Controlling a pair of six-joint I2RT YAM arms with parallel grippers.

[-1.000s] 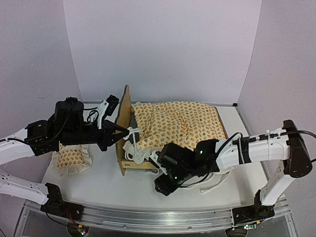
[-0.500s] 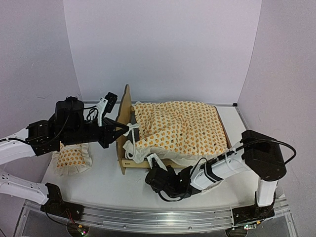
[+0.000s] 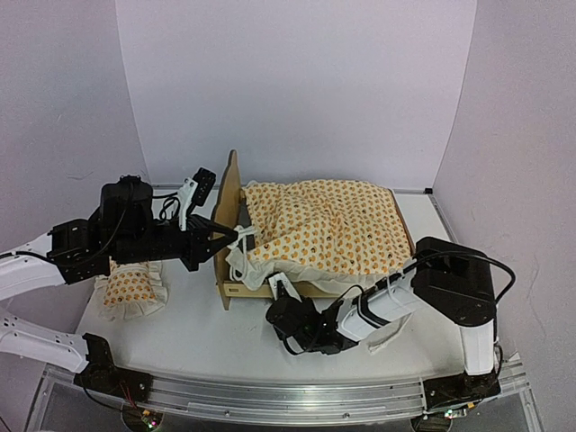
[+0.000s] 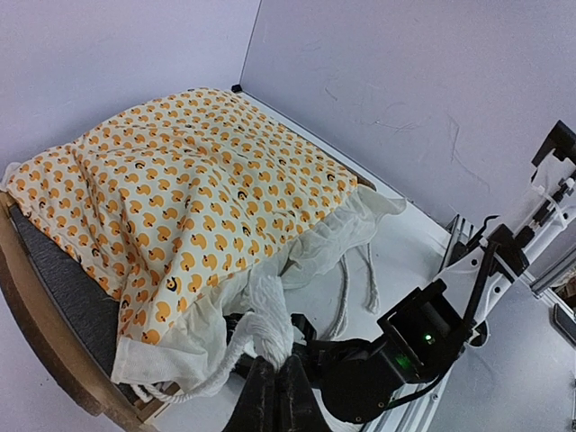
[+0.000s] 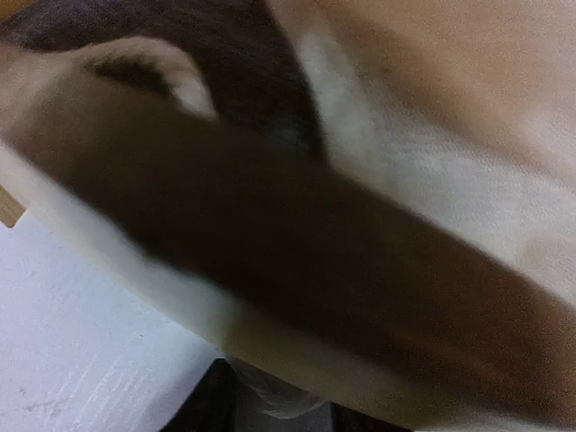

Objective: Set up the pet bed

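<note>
Pet bed [image 3: 230, 193], a small light plywood frame with a wavy headboard, stands on the white surface [image 3: 180, 333] between the two robot arms, its headboard end turned toward the left arm. A cream mattress cover [image 3: 324, 225] printed with orange ducks lies over the bed, reaching from just inside the headboard to the foot end, with a pale ruffle hanging over the near side rail. At the headboard end, a strip of the bed's dark grey fabric base shows beside the cover. The left gripper [image 3: 236, 236] sits at the near headboard corner of the bed, clenched on a white tie cord [image 4: 261, 328] that comes from the cover's corner. Two more loose ties [image 4: 355, 288] trail on the surface by the bed's near side. The right gripper [image 3: 281, 301] is low on the surface, right up against the bed's near side rail under the ruffle. Its wrist view is a blur of cream cloth and dark shapes, so I cannot tell whether it is released or grasping anything. A small matching ruffled pillow [image 3: 130, 288] lies on the surface well apart from the bed, beyond the headboard and beneath the left arm.
</note>
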